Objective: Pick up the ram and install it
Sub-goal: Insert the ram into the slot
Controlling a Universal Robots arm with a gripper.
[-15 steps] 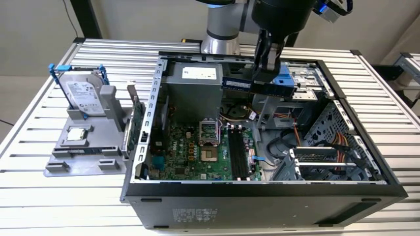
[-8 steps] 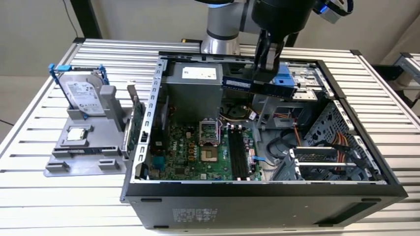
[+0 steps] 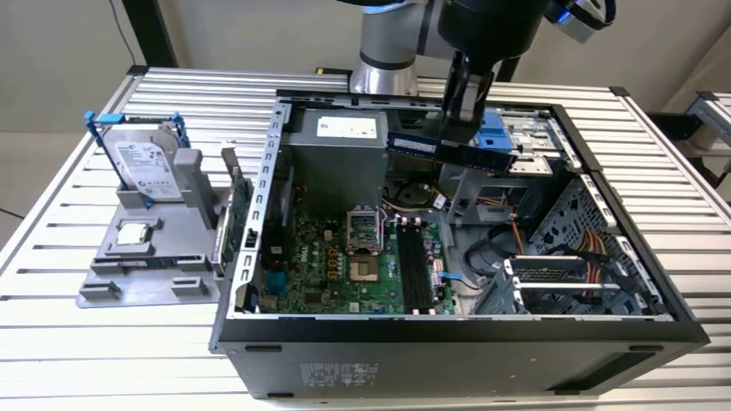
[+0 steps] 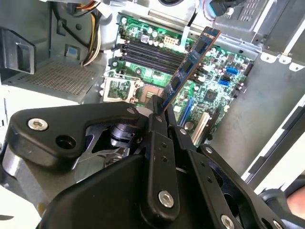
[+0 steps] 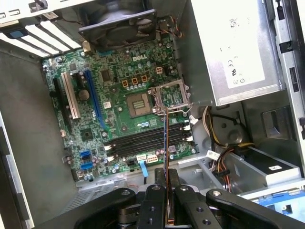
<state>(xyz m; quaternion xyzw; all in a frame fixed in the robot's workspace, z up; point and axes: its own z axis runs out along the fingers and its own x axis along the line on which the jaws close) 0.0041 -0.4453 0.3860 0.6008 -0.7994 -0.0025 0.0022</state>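
My gripper (image 3: pixel 457 137) is shut on the ram (image 3: pixel 425 145), a long blue-green stick with dark chips, and holds it level above the back of the open computer case (image 3: pixel 457 330). In the second wrist view the ram (image 4: pixel 190 64) juts out from the gripper (image 4: pixel 162 107) at a slant over the motherboard (image 4: pixel 217 81). In the first wrist view the ram (image 5: pixel 166 143) appears edge-on between the fingers (image 5: pixel 157 200), hovering over the dark memory slots (image 5: pixel 143 140). Those slots (image 3: pixel 417 265) lie well below the stick.
A silver hard drive in a blue frame (image 3: pixel 146 167) and a small square CPU chip (image 3: pixel 135 231) sit on a grey fixture (image 3: pixel 126 282) at the exterior view's left. Inside the case are the power supply (image 3: pixel 331 158), a fan (image 5: pixel 119 26) and cable bundles (image 3: pixel 549 248).
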